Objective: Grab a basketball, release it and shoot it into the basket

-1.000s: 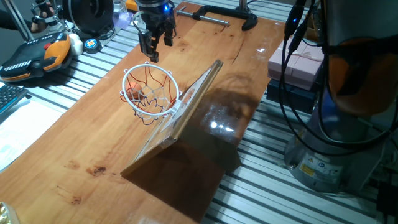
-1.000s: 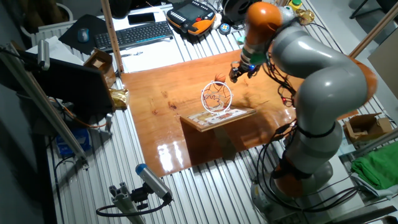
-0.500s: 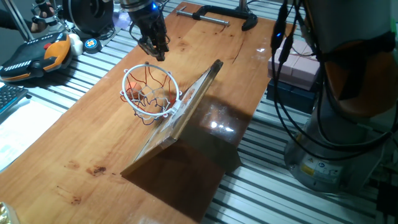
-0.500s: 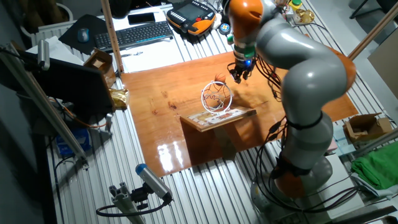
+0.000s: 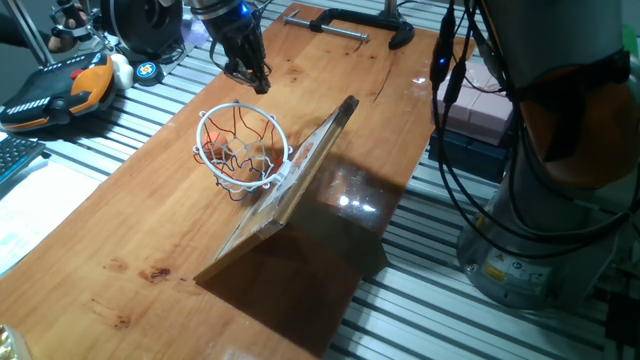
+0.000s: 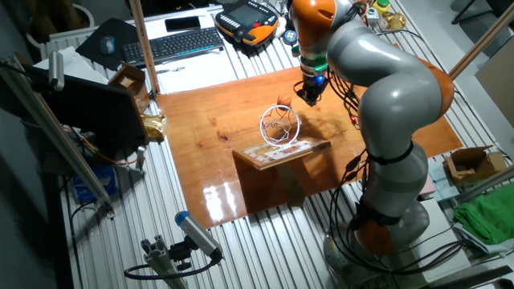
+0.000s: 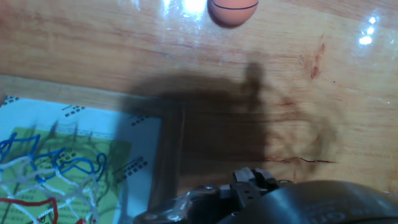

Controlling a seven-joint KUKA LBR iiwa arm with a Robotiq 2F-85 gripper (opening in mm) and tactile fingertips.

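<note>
Orange basketball (image 7: 233, 9), thin dark seam across it, lies on the bare wooden table (image 5: 150, 230). In the hand view it is at the top edge, next to bright glare spots on the varnish. It is apart from the basket and outside the net.

Basket (image 5: 243, 145): white wire rim, red-and-white string net, fixed to a tilted printed backboard (image 5: 300, 175) with a wooden edge. The backboard leans away to the right in one fixed view and casts a dark shadow on the table behind it. In the hand view the net (image 7: 50, 180) fills the lower left corner over a green-and-white printed sheet, with the wooden edge just right of it.

My gripper (image 5: 250, 78) hangs above the table at the far side of the rim, close to it but not touching, fingers pointing down. In the other fixed view it (image 6: 309, 96) is just right of the hoop (image 6: 279, 124). My fingers are together; they are small and dark in both fixed views, and the hand view shows only dark bulk along its bottom edge.

Surroundings: a black clamp (image 5: 340, 22) at the far end of the table. An orange-and-black gadget (image 5: 55, 90) sits on the slatted bench to the left. A pink box (image 5: 480, 100) sits to the right and a keyboard (image 6: 181, 44) beyond the table.
</note>
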